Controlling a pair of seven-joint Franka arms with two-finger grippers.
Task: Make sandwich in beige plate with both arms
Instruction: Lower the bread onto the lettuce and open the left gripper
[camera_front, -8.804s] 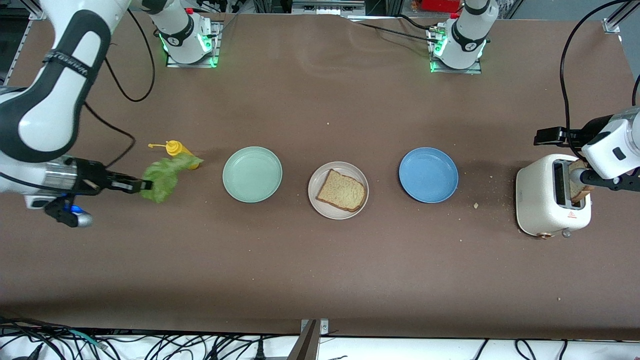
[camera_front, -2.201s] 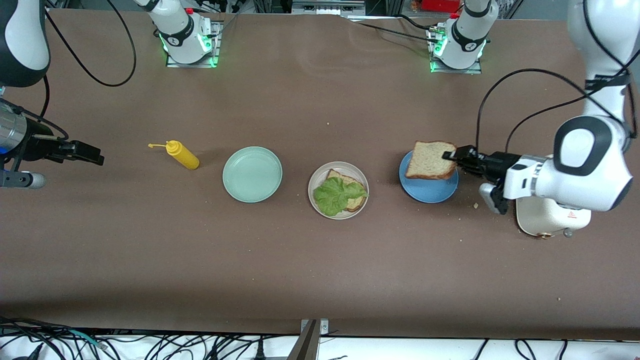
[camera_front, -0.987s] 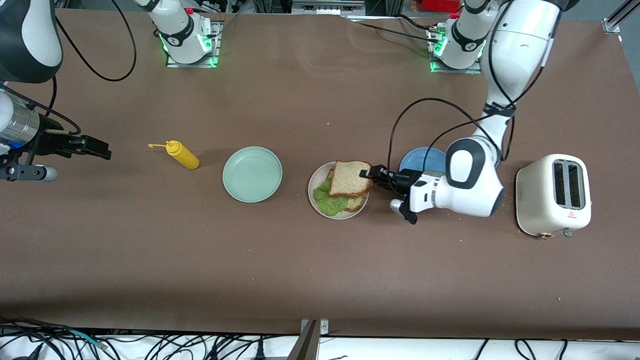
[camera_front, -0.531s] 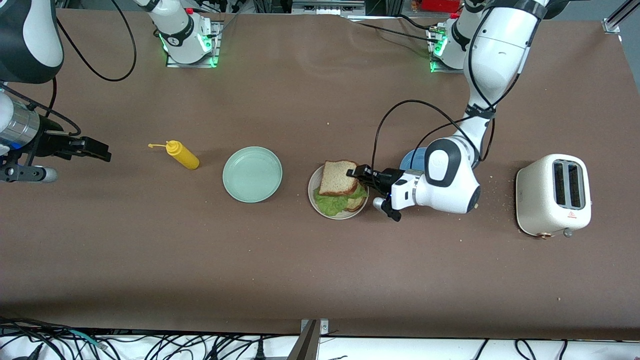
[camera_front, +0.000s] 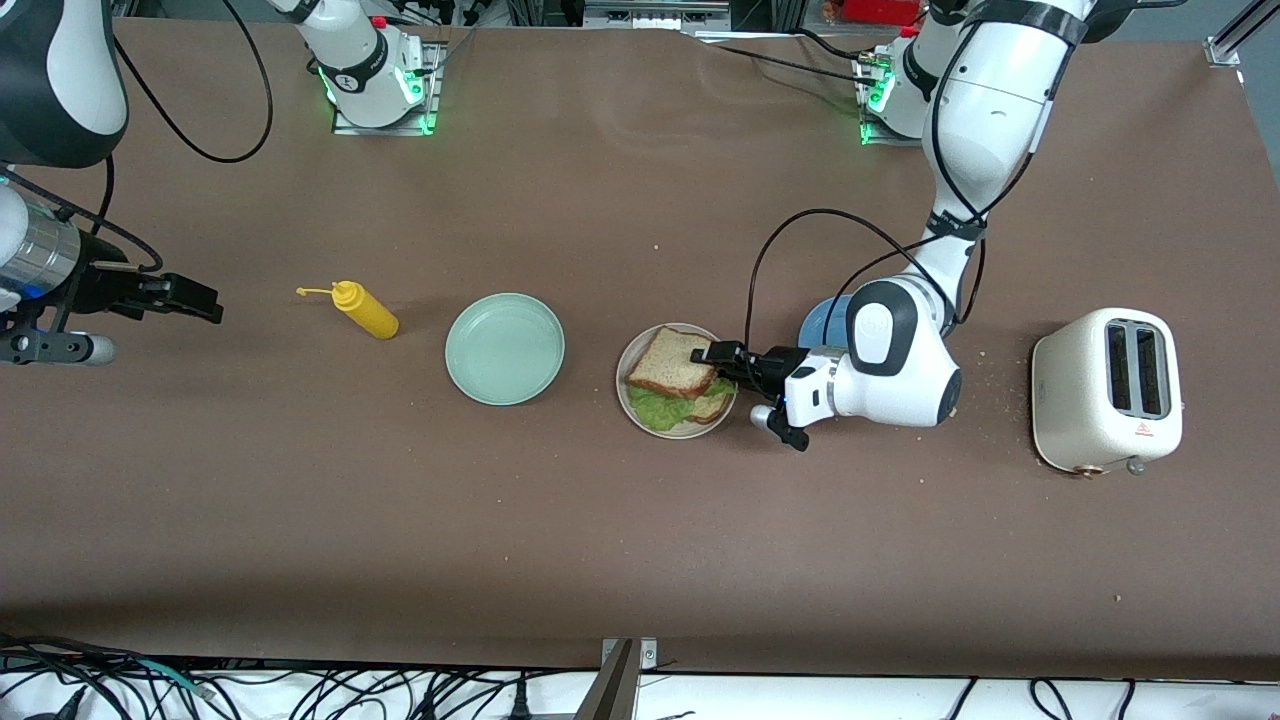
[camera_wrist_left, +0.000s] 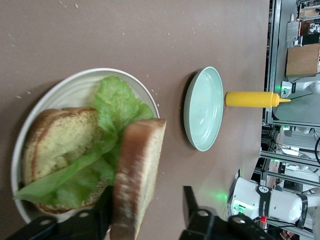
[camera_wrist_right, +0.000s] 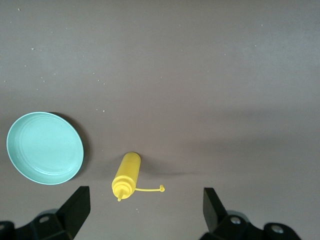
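The beige plate (camera_front: 625, 395) sits mid-table and holds a bottom bread slice (camera_front: 712, 408) under a green lettuce leaf (camera_front: 660, 410). A second bread slice (camera_front: 672, 362) lies tilted on the lettuce. My left gripper (camera_front: 712, 355) is at the plate's rim with its jaws open. In the left wrist view the slice (camera_wrist_left: 137, 170) leans against one finger, and the other finger stands apart from it. The same view shows the lettuce (camera_wrist_left: 117, 102), the bottom slice (camera_wrist_left: 55, 145) and the plate (camera_wrist_left: 65, 82). My right gripper (camera_front: 205, 300) waits open and empty over the right arm's end of the table.
A mint-green plate (camera_front: 505, 348) and a yellow mustard bottle (camera_front: 366, 310) lie toward the right arm's end. A blue plate (camera_front: 825, 320), partly hidden by the left arm, and a white toaster (camera_front: 1108, 390) stand toward the left arm's end. Crumbs lie near the toaster.
The left gripper carried the second slice from the toaster to the beige plate and lowered it onto the lettuce. The right arm has stayed still for the last second.
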